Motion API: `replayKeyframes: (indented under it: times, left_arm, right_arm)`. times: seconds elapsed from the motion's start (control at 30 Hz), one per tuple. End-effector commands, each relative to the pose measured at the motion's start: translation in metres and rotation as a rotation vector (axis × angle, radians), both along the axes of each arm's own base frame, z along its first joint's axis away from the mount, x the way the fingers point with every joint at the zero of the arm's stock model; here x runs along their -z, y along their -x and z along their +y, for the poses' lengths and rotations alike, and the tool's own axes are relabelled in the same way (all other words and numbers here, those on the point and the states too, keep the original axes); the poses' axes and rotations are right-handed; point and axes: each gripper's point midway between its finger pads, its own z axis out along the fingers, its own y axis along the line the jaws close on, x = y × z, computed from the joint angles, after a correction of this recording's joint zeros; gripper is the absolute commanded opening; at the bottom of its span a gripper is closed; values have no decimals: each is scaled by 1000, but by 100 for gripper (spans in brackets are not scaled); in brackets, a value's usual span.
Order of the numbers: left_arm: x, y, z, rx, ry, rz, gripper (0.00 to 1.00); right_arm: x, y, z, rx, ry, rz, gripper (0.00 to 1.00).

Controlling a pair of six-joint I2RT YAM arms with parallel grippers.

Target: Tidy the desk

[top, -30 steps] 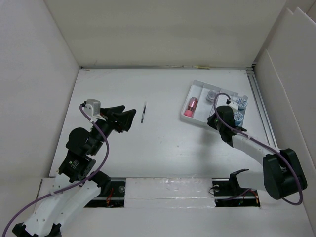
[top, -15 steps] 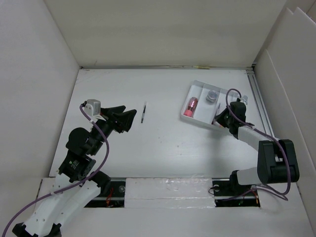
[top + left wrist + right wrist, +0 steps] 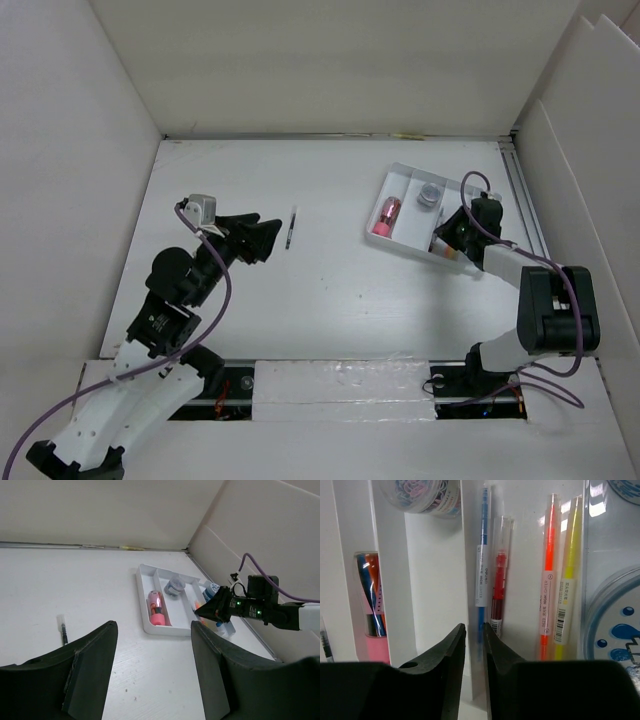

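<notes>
On the white desk (image 3: 340,290) lies a thin black pen (image 3: 291,228) (image 3: 63,630). My left gripper (image 3: 268,232) (image 3: 154,630) hovers open and empty just left of it. A white compartmented tray (image 3: 400,172) (image 3: 145,625) sits at the back right. My right gripper (image 3: 447,240) (image 3: 473,630) is low over the tray's pen slot. Its jaws stand slightly apart around the near end of a blue pen (image 3: 482,570) that lies in the slot, with a sliver of gap showing beside the pen.
The tray also holds a red pen (image 3: 498,575), an orange highlighter (image 3: 548,570), a yellow highlighter (image 3: 567,570), a pink item (image 3: 386,215), a tub of paper clips (image 3: 420,495) and blue-patterned round boxes (image 3: 620,625). White panel walls bound the desk.
My right gripper swung right, over the tray's pen slot, and its jaws parted a little around the blue pen. My left gripper shifted slightly right.
</notes>
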Motion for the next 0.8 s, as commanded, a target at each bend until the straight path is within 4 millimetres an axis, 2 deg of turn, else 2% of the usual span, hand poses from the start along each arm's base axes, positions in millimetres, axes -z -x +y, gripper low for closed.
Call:
replayKeyframes:
  times: [0.0,0.23,0.3,0.33,0.4,0.43,0.47,0.53,0.57,0.63,0.67,0.7,0.77]
  left_arm:
    - [-7,-5,-2,-6,1,-28,56]
    - [1,-14,-6,-12,-26,2,55]
    - [2,-16,-7,-11,-32,6,55]
    - [1,-16,-7,-11,-31,1,55]
    - [2,-19,-8,-14,-39,5,55]
    - [1,-20,-8,-18,-44,3,55]
    - [2,-21,-7,-27,-48,7,55]
    - [3,-22,-6,-33,-54,7,55]
    - [3,-23,-4,-41,-54,5,55]
    - [4,-23,-5,-38,-55,8,55]
    - [3,-22,-6,-35,-56,7,55]
    - [4,-22,-6,-33,-56,9,55]
    - [4,-22,-7,-28,-51,10,55]
  right_arm:
    - [-19,-9,-1,-11,6,-83,29]
    - [-38,-7,-3,18,31,-140,36]
    - [-46,-7,5,1,54,-166,36]
    - [-51,-6,18,-27,65,-180,36]
    - [-64,-6,28,-39,106,-211,36]
    - [-68,-6,37,-62,113,-224,35]
    - [-71,-3,60,-113,119,-236,32]
    - [-74,-4,88,-175,131,-246,25]
    - [-74,1,117,-243,128,-255,13]
    - [-65,-3,146,-289,147,-241,0]
    - [-60,-1,162,-320,152,-229,0]
    - [-57,5,186,-366,165,-226,0]
    - [-50,1,220,-420,179,-221,0]
